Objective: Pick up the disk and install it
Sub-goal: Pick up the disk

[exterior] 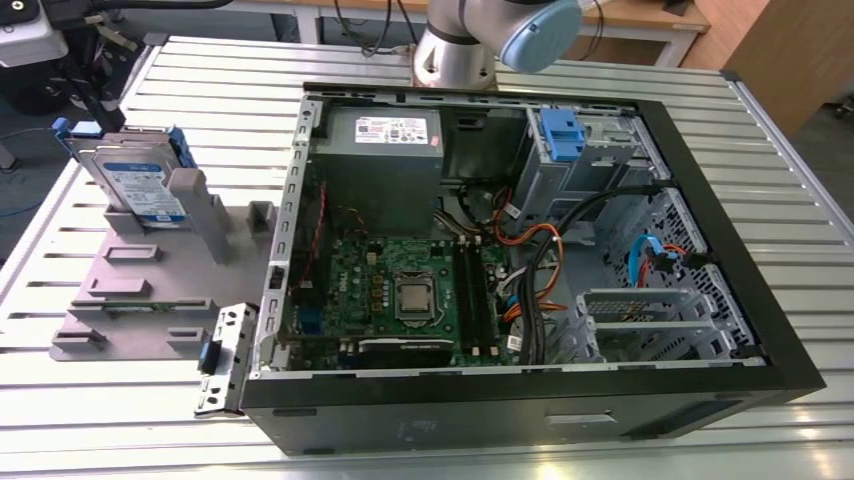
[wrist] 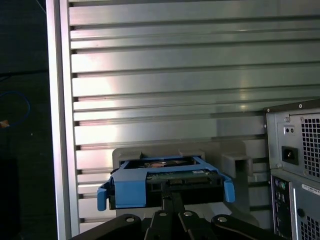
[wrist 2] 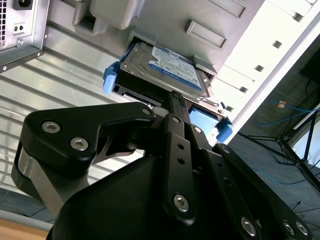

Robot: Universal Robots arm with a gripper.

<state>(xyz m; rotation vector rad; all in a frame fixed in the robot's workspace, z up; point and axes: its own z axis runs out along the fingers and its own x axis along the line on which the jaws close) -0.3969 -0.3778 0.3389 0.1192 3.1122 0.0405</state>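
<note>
One disk [exterior: 134, 185], exterior view: it stands on edge in a grey fixture [exterior: 160, 290] at the exterior view's left, beside the open computer case [exterior: 534, 405]. Second wrist view: the gripper [wrist 2: 172, 96] points at the disk's blue end, at or just short of it; clenched or released cannot be told. First wrist view: same alignment. Judged stiff, dense, smooth-faced and shock-sensitive; best held across the blue rails.

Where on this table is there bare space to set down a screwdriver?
Bare table slats lie at the exterior view's right of the computer case, and lower left, below the grey fixture. Crowded: inside the case, around the disk.
</note>
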